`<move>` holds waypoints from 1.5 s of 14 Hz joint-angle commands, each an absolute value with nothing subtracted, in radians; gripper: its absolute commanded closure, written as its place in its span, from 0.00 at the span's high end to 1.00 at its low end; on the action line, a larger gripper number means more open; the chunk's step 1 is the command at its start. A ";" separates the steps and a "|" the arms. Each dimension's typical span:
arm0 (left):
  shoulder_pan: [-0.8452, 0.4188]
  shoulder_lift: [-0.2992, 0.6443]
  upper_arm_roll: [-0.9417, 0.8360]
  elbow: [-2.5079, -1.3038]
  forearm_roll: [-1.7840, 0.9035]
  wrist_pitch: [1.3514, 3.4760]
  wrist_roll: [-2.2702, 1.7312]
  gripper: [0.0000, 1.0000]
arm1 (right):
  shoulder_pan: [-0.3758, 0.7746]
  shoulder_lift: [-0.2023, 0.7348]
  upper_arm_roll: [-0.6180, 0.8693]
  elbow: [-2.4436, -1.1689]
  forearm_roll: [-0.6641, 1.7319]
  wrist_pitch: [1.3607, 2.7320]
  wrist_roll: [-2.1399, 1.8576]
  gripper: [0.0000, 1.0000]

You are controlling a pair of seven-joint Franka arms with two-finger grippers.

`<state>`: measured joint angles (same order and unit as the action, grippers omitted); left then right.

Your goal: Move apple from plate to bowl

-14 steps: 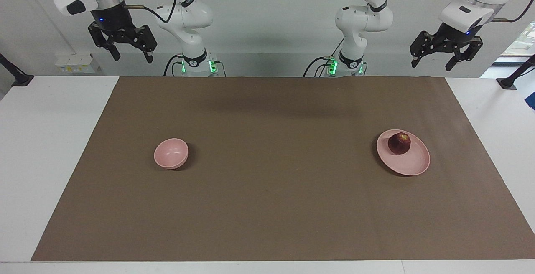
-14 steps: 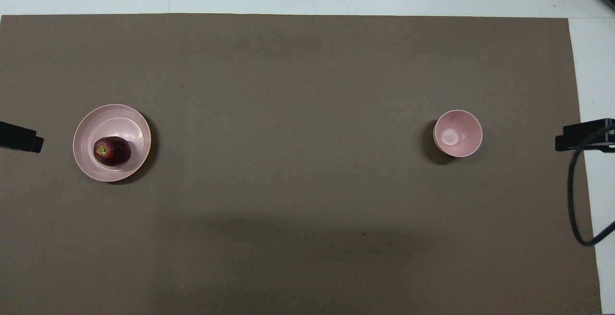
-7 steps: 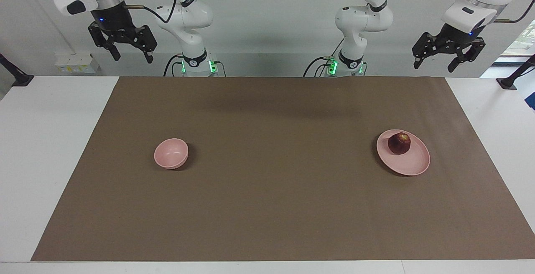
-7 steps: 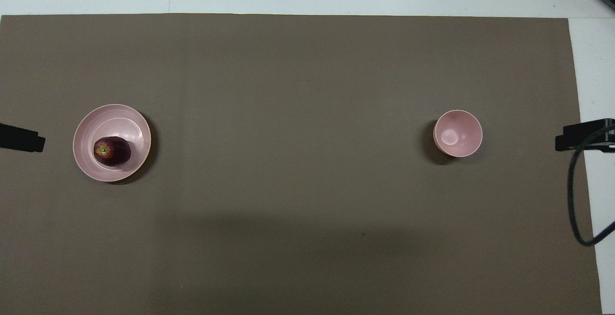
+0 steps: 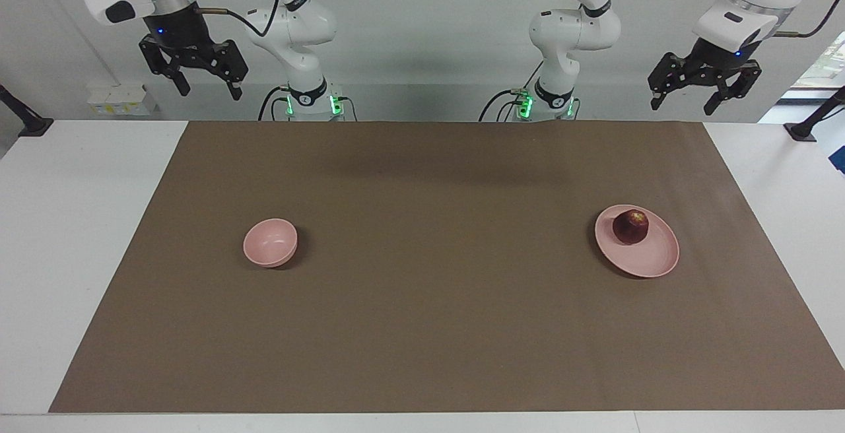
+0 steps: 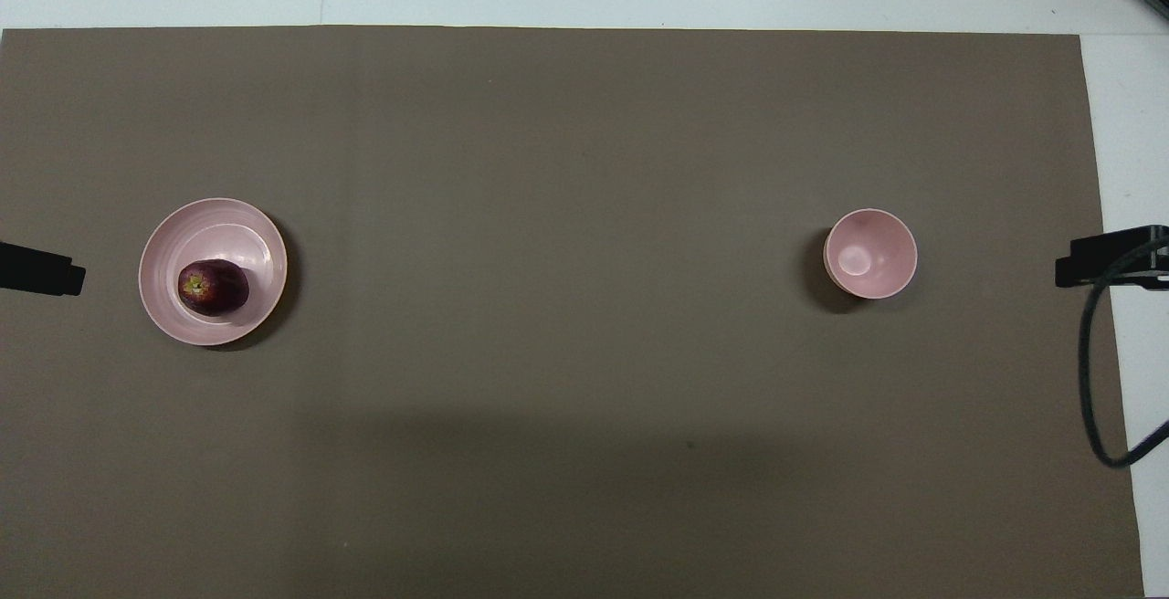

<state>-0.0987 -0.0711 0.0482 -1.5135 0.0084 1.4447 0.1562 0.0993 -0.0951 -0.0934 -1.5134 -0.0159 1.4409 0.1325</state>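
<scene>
You're looking at a matt brown mat (image 5: 436, 327) – paper-like, smooth, laid over a smooth white table (image 5: 79, 222). The bowl (image 5: 270, 242) and plate (image 5: 650, 255) look like pale pink plastic with a soft sheen – the apple (image 5: 630, 227) has glossy dark skin

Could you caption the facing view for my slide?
Apple waits on pink plate, bowl empty, both hands raised.
</scene>
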 commanded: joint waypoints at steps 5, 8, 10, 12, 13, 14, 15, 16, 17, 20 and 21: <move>-0.083 -0.100 0.041 -1.555 -0.005 1.485 0.166 1.00 | 0.097 -0.100 -0.098 -1.517 -0.009 1.445 0.114 1.00; -0.075 -0.100 0.041 -1.586 -0.006 1.500 0.166 1.00 | 0.097 -0.100 -0.098 -1.517 -0.009 1.445 0.114 1.00; -0.074 -0.103 0.043 -1.638 -0.006 1.547 0.173 1.00 | 0.097 -0.100 -0.098 -1.517 -0.009 1.445 0.114 1.00; -0.077 -0.106 0.043 -1.699 -0.006 1.595 0.190 1.00 | 0.097 -0.100 -0.098 -1.517 -0.009 1.445 0.114 1.00; -0.077 -0.106 0.043 -1.738 -0.006 1.620 0.193 1.00 | 0.097 -0.100 -0.098 -1.517 -0.009 1.445 0.114 1.00; -0.077 -0.107 0.043 -1.779 -0.006 1.658 0.193 1.00 | 0.097 -0.100 -0.098 -1.517 -0.009 1.445 0.114 1.00; -0.077 -0.109 0.043 -1.822 -0.006 1.710 0.193 1.00 | 0.097 -0.100 -0.098 -1.517 -0.009 1.445 0.114 1.00; -0.077 -0.109 0.043 -1.863 -0.006 1.760 0.193 1.00 | 0.097 -0.100 -0.098 -1.517 -0.009 1.445 0.114 1.00; -0.077 -0.109 0.043 -1.896 -0.006 1.810 0.193 1.00 | 0.097 -0.100 -0.098 -1.517 -0.009 1.445 0.114 1.00; -0.075 -0.106 0.043 -2.017 -0.008 1.981 0.193 1.00 | 0.097 -0.100 -0.098 -1.517 -0.009 1.445 0.114 1.00; -0.075 -0.103 0.043 -2.048 -0.008 2.021 0.193 1.00 | 0.097 -0.100 -0.098 -1.517 -0.009 1.445 0.114 1.00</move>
